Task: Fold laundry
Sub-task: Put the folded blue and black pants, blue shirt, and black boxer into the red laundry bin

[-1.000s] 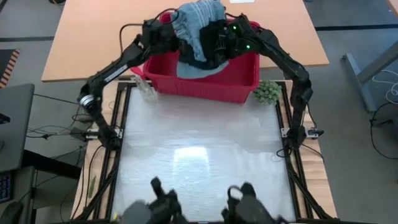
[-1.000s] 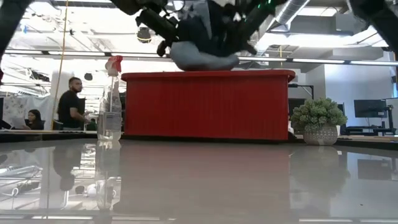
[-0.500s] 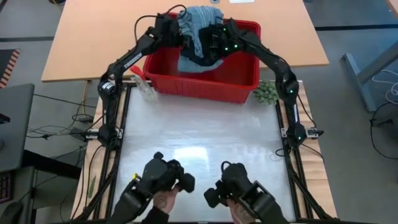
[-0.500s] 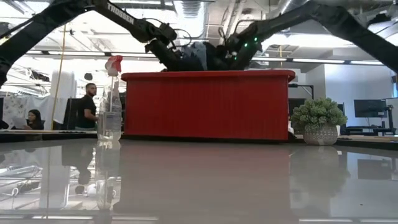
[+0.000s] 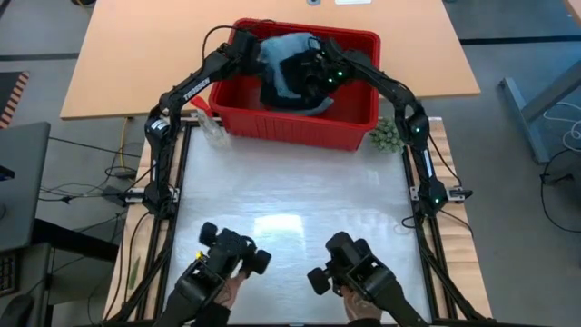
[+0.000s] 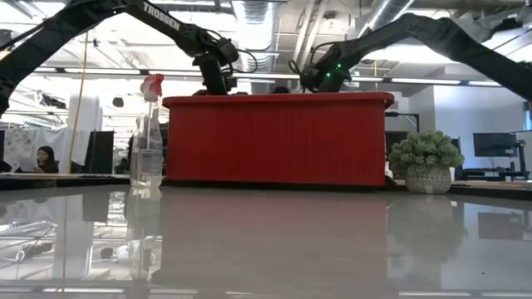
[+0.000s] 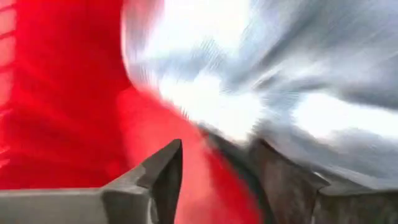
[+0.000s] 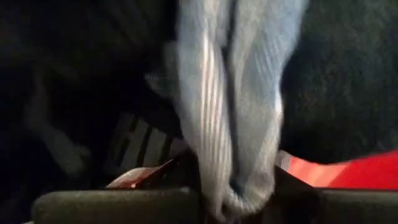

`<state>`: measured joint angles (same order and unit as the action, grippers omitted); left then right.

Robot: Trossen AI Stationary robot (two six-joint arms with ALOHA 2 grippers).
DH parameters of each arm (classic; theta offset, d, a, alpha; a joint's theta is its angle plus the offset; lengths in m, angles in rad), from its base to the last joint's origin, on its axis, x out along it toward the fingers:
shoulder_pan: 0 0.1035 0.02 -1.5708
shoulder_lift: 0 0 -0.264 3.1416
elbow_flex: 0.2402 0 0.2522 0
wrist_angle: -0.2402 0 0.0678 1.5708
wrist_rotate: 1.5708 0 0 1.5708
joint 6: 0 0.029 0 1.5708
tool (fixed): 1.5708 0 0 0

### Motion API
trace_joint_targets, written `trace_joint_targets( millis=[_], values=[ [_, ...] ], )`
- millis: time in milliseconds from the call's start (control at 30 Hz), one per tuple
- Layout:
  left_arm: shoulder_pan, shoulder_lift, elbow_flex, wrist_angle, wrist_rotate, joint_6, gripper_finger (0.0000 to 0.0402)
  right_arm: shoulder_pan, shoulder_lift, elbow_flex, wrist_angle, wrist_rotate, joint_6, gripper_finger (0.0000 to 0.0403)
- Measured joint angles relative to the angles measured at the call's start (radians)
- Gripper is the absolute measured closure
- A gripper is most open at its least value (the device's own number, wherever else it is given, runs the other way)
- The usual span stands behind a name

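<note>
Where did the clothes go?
The laundry is piled in the red basket at the table's far edge, between both grippers.

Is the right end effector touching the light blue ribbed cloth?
Touching. In the right wrist view the light blue ribbed cloth hangs down between the right end effector's two dark fingers, pinched there, over the red basket.

White capitals reading "TROSSEN" run along a link of the left arm (image 6: pixel 160 17) in the low view, at about eleven o'clock above the red basket (image 6: pixel 278 139); the high view shows the same white lettering on the same arm (image 5: pixel 186 89), small but readable; no other text, label or number is legible in any view.
</note>
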<state>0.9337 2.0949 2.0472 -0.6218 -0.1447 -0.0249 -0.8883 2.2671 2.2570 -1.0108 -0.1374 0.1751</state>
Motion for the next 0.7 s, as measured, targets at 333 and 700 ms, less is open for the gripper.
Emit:
trace_joint_targets(
  millis=[333,700],
  values=[
    [0.001,-0.082,0.0,-0.023,-0.194,0.033,0.0193,-0.004,-0.004,0.001,-0.091,0.007,-0.021,0.0258],
    [-0.005,-0.187,-0.001,-0.028,-0.144,0.037,0.0192,-0.058,-0.026,0.09,-0.195,-0.013,-0.019,0.0088]
  ],
)
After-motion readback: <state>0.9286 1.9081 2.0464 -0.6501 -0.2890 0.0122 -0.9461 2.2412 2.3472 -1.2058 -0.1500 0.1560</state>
